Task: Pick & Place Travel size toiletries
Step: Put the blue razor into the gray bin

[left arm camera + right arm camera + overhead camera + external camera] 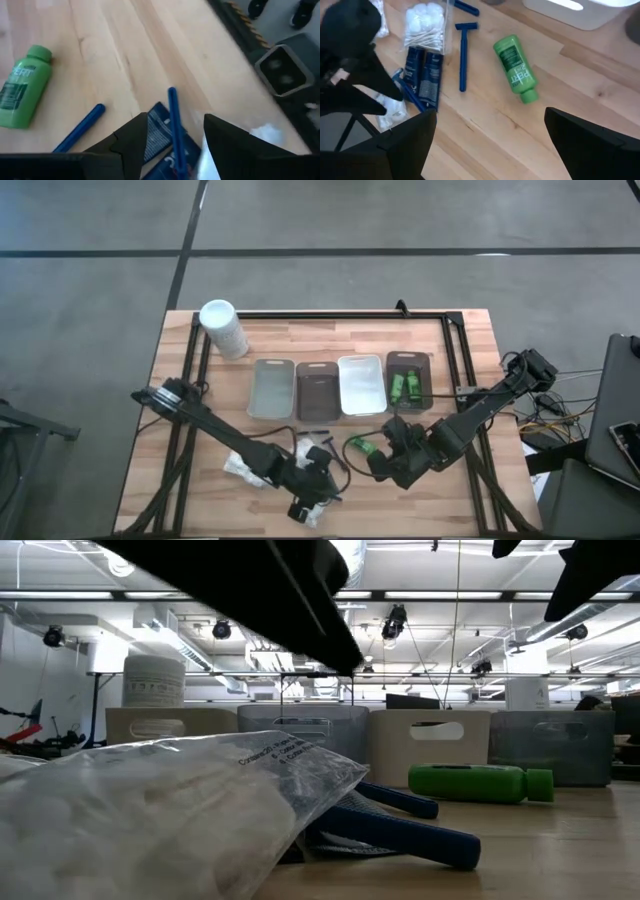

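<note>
One green bottle [360, 446] [516, 67] lies on its side on the table; two more lie in the rightmost tray [405, 388]. Blue razors [463, 55], dark blue sachets [422, 75] and white packets [425, 25] [150, 810] lie near the table's near edge. My left gripper [312, 498] [175, 145] is open low over this pile. Its fingers stand on either side of a blue razor handle [173, 120] lying over a sachet [157, 127]. My right gripper [385, 465] [490, 142] is open wide above the table, just near of the loose green bottle.
Four trays [271, 405] stand in a row at the table's middle. A tall white container [222, 328] stands at the far left. A black frame [330, 313] runs along the far and side edges. Bare wood lies between the trays and the pile.
</note>
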### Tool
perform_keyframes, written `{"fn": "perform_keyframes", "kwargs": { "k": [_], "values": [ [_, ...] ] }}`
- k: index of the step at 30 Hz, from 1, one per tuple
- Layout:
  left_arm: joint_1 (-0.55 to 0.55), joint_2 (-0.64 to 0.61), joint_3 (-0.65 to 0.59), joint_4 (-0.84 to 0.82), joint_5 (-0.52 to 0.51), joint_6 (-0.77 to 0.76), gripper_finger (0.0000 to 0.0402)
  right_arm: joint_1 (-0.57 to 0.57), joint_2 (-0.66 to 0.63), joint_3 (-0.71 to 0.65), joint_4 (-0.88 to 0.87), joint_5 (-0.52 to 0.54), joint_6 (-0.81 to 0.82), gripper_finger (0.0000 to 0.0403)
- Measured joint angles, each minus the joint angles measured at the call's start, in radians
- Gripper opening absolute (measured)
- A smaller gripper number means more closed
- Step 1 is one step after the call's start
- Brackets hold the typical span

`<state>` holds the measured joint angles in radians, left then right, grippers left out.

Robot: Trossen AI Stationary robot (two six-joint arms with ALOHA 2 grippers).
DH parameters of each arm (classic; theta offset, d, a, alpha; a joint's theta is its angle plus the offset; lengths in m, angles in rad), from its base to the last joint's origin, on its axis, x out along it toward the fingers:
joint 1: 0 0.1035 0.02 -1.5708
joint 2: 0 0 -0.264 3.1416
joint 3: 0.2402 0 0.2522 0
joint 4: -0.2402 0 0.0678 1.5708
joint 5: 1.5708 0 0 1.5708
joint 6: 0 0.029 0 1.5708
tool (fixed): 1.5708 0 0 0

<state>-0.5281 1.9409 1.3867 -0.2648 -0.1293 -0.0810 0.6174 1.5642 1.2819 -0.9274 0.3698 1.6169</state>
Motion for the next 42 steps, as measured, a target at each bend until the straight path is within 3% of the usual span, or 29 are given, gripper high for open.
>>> {"fn": "perform_keyframes", "kwargs": {
  "k": [29, 42],
  "values": [
    [-0.007, 0.101, 0.001, -0.062, -0.035, -0.052, 0.0190, 0.000, 0.000, -0.008, -0.008, 0.000, -0.021, 0.0368],
    [-0.026, 0.101, 0.001, -0.118, -0.085, -0.047, 0.0101, 0.000, 0.000, -0.009, -0.008, -0.001, -0.015, 0.0368]
  ]
}}
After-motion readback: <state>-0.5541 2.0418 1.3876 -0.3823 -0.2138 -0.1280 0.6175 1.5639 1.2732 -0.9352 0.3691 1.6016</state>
